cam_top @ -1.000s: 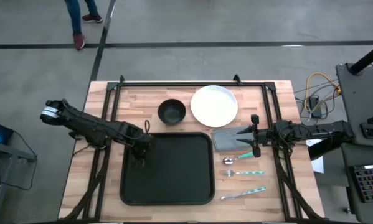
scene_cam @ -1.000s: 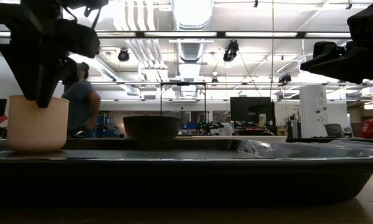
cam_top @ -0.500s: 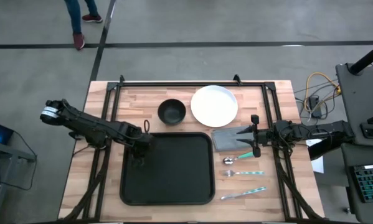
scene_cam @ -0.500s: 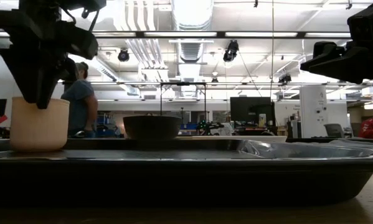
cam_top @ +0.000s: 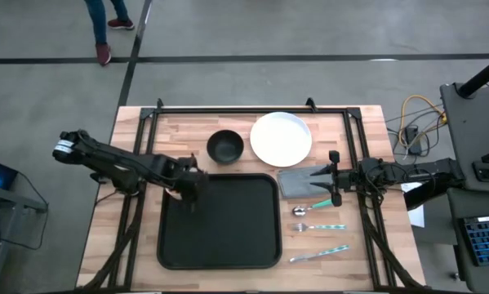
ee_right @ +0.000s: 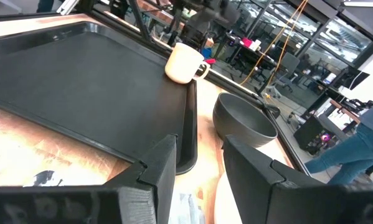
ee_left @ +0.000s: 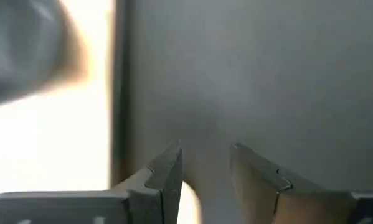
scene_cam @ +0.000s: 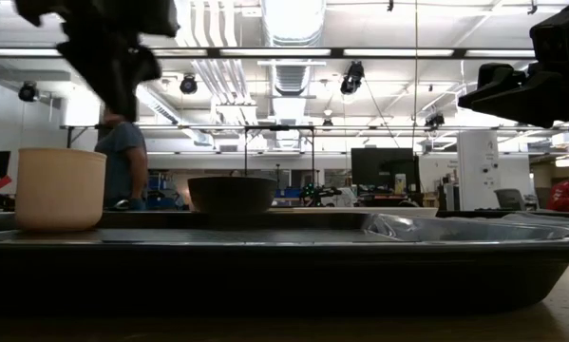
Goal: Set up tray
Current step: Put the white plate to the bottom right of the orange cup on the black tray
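Observation:
The black tray (cam_top: pixel 220 245) lies on the table's near middle. A cream cup (scene_cam: pixel 61 190) stands upright on its base in the tray's far-left corner and also shows in the right wrist view (ee_right: pixel 185 62). From above, my left arm hides it. My left gripper (cam_top: pixel 191 186) hangs open above the cup (scene_cam: pixel 123 100), clear of it, over bare tray floor (ee_left: pixel 205 152). My right gripper (cam_top: pixel 322 184) waits open (ee_right: pixel 198 146) at the right edge of the grey napkin (cam_top: pixel 297 181).
A black bowl (cam_top: pixel 225 146) and a white plate (cam_top: pixel 282 138) sit on the wood beyond the tray. A spoon (cam_top: pixel 309 209), fork (cam_top: pixel 319 227) and knife (cam_top: pixel 317 256) lie to the right of the tray. A person stands on the floor beyond the table.
My left gripper has risen off the cup, which it reached down onto a second ago, and has shifted a little toward the table's far-right. The cup stays standing on the tray.

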{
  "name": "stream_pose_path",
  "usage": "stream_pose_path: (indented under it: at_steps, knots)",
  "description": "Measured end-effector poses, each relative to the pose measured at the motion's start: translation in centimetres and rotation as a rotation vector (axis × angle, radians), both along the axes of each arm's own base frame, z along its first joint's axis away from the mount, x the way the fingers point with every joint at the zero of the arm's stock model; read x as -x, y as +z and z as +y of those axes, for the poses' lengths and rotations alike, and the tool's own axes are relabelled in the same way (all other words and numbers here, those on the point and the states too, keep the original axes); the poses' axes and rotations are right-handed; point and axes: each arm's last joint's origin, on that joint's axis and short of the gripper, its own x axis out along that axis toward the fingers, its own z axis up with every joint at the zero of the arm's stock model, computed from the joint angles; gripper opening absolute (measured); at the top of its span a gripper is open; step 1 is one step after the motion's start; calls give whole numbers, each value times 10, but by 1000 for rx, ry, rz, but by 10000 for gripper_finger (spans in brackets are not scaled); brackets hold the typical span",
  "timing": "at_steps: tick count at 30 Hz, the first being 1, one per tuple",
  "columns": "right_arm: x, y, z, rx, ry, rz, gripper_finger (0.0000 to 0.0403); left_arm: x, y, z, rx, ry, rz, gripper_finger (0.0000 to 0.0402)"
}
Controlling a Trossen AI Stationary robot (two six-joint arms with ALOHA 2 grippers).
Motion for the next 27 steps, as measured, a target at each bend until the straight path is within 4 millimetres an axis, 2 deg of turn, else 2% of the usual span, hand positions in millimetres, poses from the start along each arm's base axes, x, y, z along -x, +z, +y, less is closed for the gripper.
stream_pose_path:
  at_steps: [4, 9, 21, 27]
  knots:
    - [0, 0, 0, 0, 0, 0, 123, -3, 10, 3, -120, -33, -43, 112]
    - [0, 0, 0, 0, 0, 0, 123, -7, 14, 9, -165, -60, -62, 112]
    - [0, 0, 0, 0, 0, 0, 123, -18, 17, 63, -244, 20, -110, 112]
    - [0, 0, 0, 0, 0, 0, 123, -24, 13, 78, -293, -34, -167, 112]
